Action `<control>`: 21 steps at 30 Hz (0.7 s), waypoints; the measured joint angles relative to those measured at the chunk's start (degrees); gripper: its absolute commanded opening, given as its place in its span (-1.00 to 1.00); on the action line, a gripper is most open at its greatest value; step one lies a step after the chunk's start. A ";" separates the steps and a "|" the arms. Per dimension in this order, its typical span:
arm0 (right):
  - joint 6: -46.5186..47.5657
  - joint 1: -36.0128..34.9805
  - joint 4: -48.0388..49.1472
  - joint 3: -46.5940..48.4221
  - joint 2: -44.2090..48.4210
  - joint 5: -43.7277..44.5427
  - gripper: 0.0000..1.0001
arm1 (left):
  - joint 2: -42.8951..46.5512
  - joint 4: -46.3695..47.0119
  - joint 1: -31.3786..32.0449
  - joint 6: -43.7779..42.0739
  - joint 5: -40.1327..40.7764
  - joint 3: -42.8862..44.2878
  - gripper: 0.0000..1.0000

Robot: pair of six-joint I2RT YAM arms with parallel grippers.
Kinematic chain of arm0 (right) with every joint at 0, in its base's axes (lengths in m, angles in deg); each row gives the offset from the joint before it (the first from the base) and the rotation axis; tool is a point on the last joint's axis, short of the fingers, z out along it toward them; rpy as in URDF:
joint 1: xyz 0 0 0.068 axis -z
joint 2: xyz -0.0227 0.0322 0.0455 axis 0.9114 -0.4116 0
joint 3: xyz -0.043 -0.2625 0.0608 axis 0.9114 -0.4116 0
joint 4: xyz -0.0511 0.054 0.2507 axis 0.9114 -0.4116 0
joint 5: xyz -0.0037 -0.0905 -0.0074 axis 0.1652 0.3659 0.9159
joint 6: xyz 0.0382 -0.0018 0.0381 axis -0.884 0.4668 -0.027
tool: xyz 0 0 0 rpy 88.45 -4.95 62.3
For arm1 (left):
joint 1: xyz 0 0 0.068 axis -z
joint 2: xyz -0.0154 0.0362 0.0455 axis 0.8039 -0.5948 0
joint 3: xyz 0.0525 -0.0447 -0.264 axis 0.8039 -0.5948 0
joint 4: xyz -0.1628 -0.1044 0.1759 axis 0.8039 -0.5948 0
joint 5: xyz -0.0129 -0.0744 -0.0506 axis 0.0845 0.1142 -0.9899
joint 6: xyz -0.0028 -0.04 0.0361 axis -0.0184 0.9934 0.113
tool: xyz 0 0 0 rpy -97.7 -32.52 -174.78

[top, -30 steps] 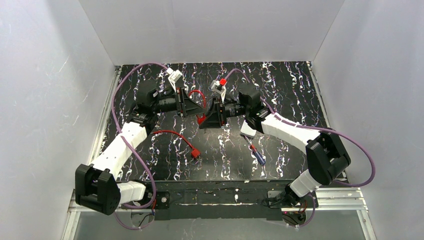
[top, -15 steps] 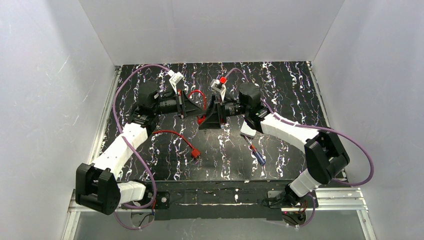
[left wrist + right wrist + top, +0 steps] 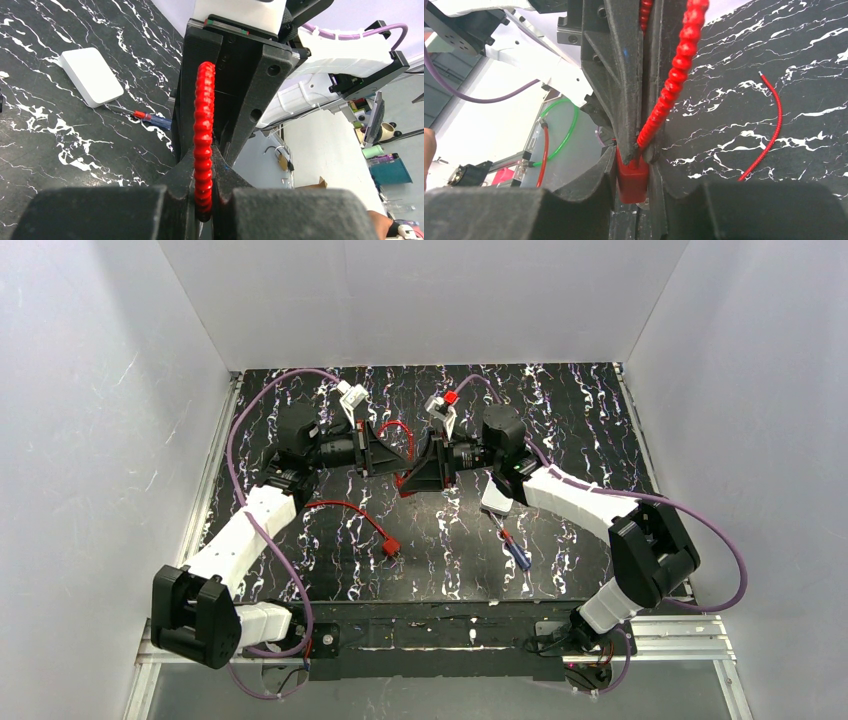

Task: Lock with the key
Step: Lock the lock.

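A robotics lab test cell: plain white panels (image 3: pixel 100 440) box in a black marbled tabletop (image 3: pixel 580 420), with an aluminium rail (image 3: pixel 670 645) along the bottom edge and purple cables (image 3: pixel 240 430). At the right edge of the left wrist view stand a mug (image 3: pixel 382 131) and bottles (image 3: pixel 372 151).

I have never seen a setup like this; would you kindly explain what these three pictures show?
These are two robot arms, left arm and right arm, bolted to a black marbled table. The wide picture looks down from above and behind them; each of the other two comes from a camera on one wrist. The arms meet mid-table. The left gripper is shut on a red ribbed cable, and the right gripper is shut on a small red block that the cable runs into, probably the lock's body. On the table lie a thin red cable, a white box and a screwdriver. No key is visible to me.
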 measured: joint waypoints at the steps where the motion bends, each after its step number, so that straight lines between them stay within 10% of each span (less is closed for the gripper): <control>1: -0.13 0.00 0.11 -0.13 0.00 -0.02 -0.71 | -0.13 0.00 0.02 0.00 -0.13 0.00 -1.00; 4: -0.46 0.04 0.13 -0.24 -0.02 -0.04 -0.97 | -0.79 0.15 0.00 0.50 -0.33 0.07 -0.83; 7: -0.85 0.17 0.20 -0.24 -0.11 0.04 -0.97 | -1.73 0.42 -0.07 1.27 -0.57 0.70 0.14; 9: -1.77 0.48 0.63 -0.24 -0.15 -0.02 -0.97 | -2.80 0.46 -0.42 2.01 -0.83 1.92 0.42; 21: -7.10 7.98 1.62 4.63 -0.33 12.72 -0.97 | -2.67 0.44 -7.67 3.43 4.28 5.14 0.40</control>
